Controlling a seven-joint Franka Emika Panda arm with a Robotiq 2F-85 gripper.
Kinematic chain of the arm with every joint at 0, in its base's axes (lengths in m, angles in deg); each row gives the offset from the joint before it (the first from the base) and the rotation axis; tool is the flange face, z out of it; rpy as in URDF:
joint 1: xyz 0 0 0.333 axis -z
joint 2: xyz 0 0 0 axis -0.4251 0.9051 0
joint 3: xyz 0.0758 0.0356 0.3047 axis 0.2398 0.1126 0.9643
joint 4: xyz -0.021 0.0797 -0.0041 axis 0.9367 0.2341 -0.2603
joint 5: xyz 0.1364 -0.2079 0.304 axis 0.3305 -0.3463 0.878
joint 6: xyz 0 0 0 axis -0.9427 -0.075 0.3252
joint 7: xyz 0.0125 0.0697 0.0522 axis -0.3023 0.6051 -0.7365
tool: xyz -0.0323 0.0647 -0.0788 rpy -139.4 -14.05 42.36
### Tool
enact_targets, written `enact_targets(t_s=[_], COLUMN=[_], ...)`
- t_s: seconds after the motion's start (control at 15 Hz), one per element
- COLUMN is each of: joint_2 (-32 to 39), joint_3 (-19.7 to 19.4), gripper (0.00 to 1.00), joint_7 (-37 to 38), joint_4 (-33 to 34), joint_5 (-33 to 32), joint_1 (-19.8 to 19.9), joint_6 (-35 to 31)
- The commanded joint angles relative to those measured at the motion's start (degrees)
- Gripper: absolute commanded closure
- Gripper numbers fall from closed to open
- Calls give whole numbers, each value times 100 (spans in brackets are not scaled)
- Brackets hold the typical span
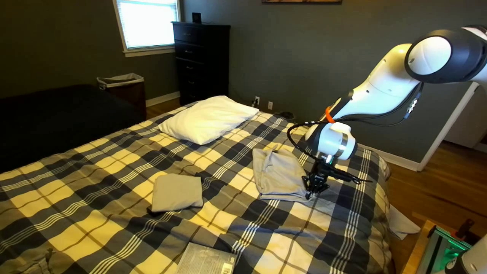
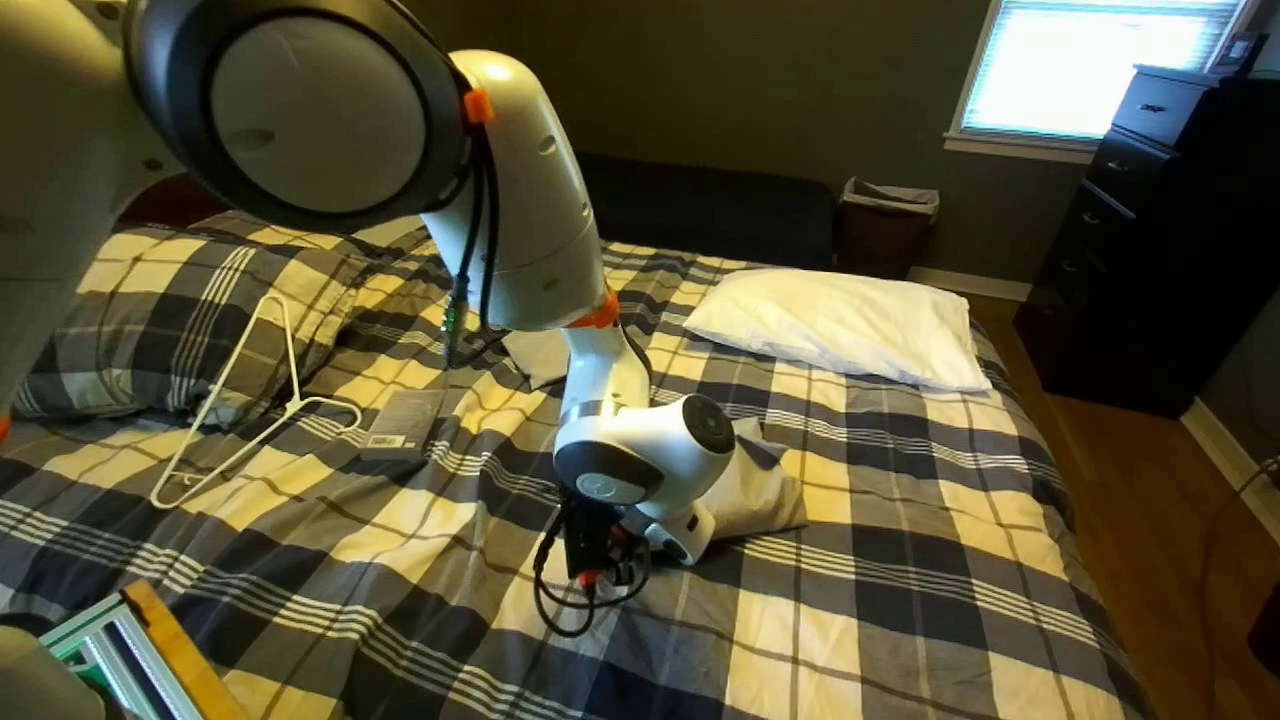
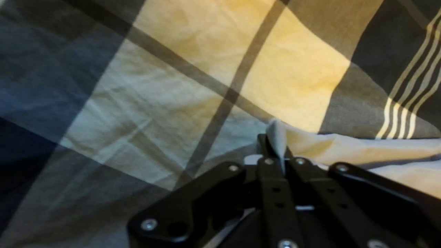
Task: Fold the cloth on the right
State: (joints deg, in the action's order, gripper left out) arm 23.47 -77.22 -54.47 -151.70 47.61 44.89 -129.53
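In an exterior view, the cloth lies rumpled on the plaid bed, right of the small folded square; a pale liner overlaps the rim of the brown hamper, its depths hidden; in an exterior view, the arm partly covers the cloth; in the wrist view, the fingers of the gripper stand nearly together, pinching the cloth's edge.

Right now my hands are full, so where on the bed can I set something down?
The bed is bare between folded square and cloth, and between folded square and white pillow. Crowded: where the fingers pinch the cloth, and around the hanger and plaid pillow.
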Motion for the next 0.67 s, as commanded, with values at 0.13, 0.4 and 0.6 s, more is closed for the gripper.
enact_targets(t_s=[0.13,0.4,0.6], joint_2=[-606,-862,-1206], joint_3=[-295,-454,-333], gripper=[65,34,12], joint_7=[571,994,700], joint_4=[-752,-964,-1062], joint_5=[-298,-441,-245], joint_1=[-230,-339,-234], joint_6=[202,215,-256])
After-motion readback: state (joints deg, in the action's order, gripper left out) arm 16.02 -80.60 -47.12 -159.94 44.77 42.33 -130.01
